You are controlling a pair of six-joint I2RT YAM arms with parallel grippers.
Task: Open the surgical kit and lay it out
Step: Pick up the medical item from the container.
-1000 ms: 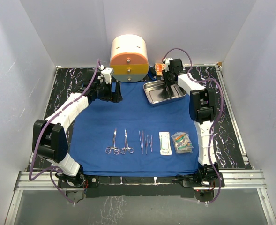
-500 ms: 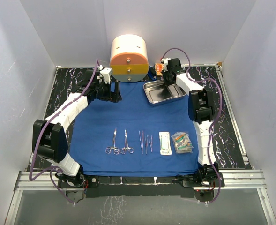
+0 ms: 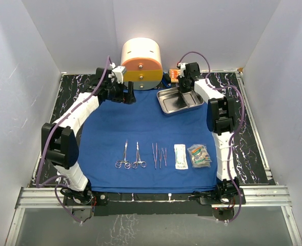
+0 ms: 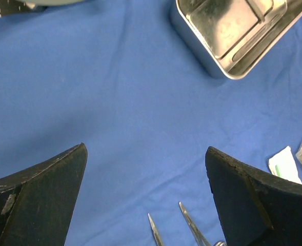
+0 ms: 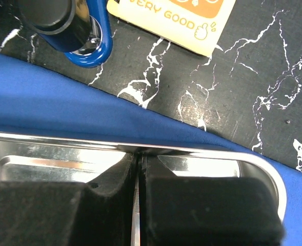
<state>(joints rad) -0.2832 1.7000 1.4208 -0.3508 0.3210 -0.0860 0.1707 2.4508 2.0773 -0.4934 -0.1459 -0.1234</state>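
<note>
A royal-blue cloth wrap (image 3: 140, 123) lies spread flat over most of a black, white-veined marble tabletop (image 3: 253, 154). On the cloth, near the tabletop's far edge and right of centre, sits a shiny rectangular steel tray (image 3: 174, 102), turned slightly askew.

A row of kit pieces runs side by side on the cloth towards the tabletop's near edge. From left to right these are two small ring-handled metal instruments (image 3: 123, 163), a few thin metal tweezers and scalpels (image 3: 160, 156), too small to tell apart, and two clear packets (image 3: 199, 155).

The left gripper (image 3: 129, 95) hangs over bare cloth near the far edge, left of the tray. Its fingers (image 4: 48, 184) are spread wide and hold nothing.

The right gripper (image 3: 184, 92) reaches down into the tray at its far rim. In the right wrist view its fingers (image 5: 202, 205) are pressed together, side by side along the rim, with their tips at the tray's far wall. A thin, shiny metal piece can be seen held between them.

Beyond the cloth, at the far edge, stands a round cream-and-orange container (image 3: 140, 64). A small orange box (image 3: 174, 76) lies on bare tabletop just beyond the tray.
</note>
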